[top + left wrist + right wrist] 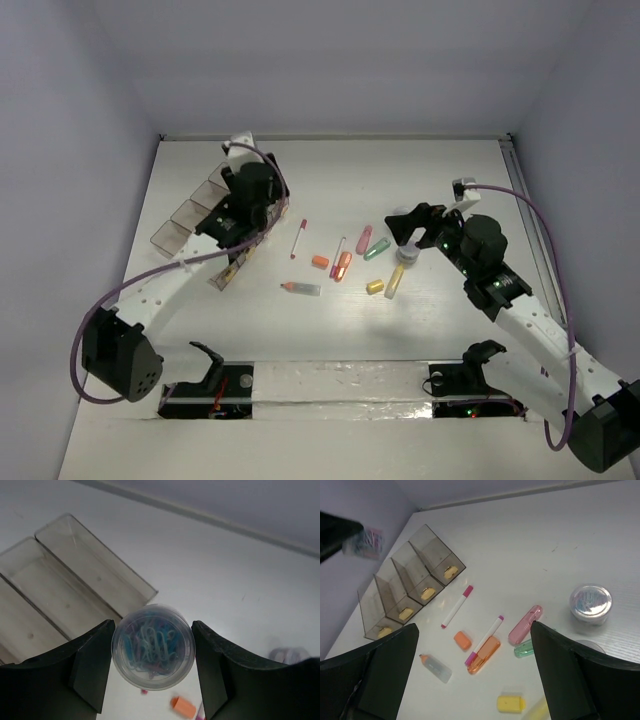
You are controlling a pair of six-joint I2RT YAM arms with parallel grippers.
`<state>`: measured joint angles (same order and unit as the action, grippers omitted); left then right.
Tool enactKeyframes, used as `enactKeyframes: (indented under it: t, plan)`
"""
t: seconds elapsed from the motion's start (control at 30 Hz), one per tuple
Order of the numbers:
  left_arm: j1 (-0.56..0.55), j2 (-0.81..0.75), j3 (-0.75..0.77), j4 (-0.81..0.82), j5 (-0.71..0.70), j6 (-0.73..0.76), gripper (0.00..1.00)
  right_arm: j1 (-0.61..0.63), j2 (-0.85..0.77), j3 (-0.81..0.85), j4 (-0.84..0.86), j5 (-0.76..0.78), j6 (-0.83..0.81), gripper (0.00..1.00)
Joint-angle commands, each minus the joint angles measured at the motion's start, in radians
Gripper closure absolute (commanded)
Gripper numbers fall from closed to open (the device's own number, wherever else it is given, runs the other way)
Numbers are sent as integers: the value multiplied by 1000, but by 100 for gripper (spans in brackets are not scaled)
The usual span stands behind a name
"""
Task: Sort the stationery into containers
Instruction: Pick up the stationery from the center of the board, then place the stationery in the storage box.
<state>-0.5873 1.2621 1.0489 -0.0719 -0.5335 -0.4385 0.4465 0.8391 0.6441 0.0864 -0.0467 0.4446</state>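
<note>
Two black fingers (90,665) of the left gripper (152,652) pinch a round clear disc (152,642) by its sides; blue and pink paper clips show through its lid. Four containers (75,570) of smoky plastic lie below the jaws, spreading out past the left-hand finger, and the corner of one box sits right under the disc's rim. Beneath the jaws, on the white table (225,580), a small orange piece (183,707) shows.

The right gripper (474,630) hangs with its jaws spread wide and nothing between them. Straight under the gap lie two white pens, one (455,607) nearer the containers and one (485,639) touching an orange stick (483,656). A pink stick (525,625) and a green stick (524,650) rest just inside the right-hand finger, the green one partly hidden by it. Beyond that finger sits a second disc (590,604) of clips. A yellow stick (511,703) lies low between the fingers, and a clear orange-tipped piece (435,667) lies close to the left-hand finger
</note>
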Motion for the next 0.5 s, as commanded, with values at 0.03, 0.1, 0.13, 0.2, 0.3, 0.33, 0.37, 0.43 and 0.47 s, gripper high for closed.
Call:
enactKeyframes:
  t: [0.03, 0.1, 0.13, 0.2, 0.3, 0.33, 0.37, 0.43, 0.47]
  plan:
    - [173, 114, 138, 66, 90, 61, 70, 6, -29, 14, 49, -32, 6, 1]
    - [217, 208, 215, 87, 90, 69, 69, 6, -34, 12, 49, -30, 8, 1]
    - [236, 244, 247, 80, 95, 76, 69, 6, -32, 14, 47, -33, 8, 1]
    - [286, 354, 314, 51, 96, 86, 69, 6, -29, 14, 50, -44, 11, 1]
    - [355, 460, 411, 24, 110, 103, 69, 6, -29, 14, 50, -50, 14, 1]
    - [371, 479, 443, 23, 112, 104, 70, 6, -29, 12, 49, -51, 16, 1]
    - [386, 497, 454, 27, 116, 107, 70, 6, -31, 12, 50, -51, 16, 1]
    - [423, 546, 488, 23, 122, 110, 71, 6, -31, 11, 53, -56, 17, 1]
    - [423, 560, 494, 24, 122, 118, 71, 6, -31, 11, 52, -58, 17, 1]
